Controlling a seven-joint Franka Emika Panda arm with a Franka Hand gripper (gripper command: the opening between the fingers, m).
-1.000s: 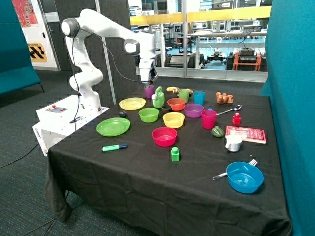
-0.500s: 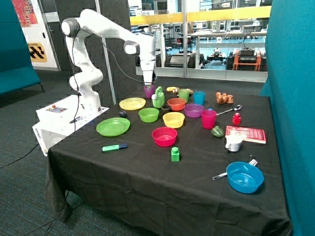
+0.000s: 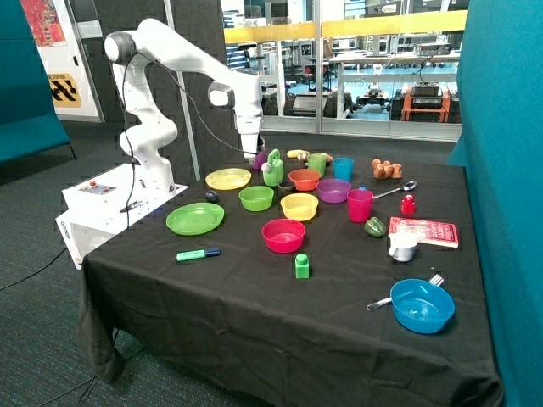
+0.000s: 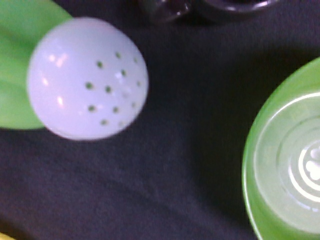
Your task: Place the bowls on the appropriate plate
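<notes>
White Franka arm (image 3: 174,59) with rounded, glossy link shells

Dark grey rings mark its joints, a thin black cable (image 3: 129,110) hangs along the links, and it stands on a white box base (image 3: 119,199) with a red button on top.

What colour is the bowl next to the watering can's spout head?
Lime green bowl, clearest in the wrist view, beside the white spout head.

We see the gripper (image 3: 249,154) low above the far edge of the table (image 3: 254,314), hemmed by the green watering can (image 3: 272,168) and purple cup (image 3: 258,158). Open cloth lies between the can's white rose (image 4: 88,78) and the lime green bowl (image 3: 256,197). The near edge is bare.
</notes>
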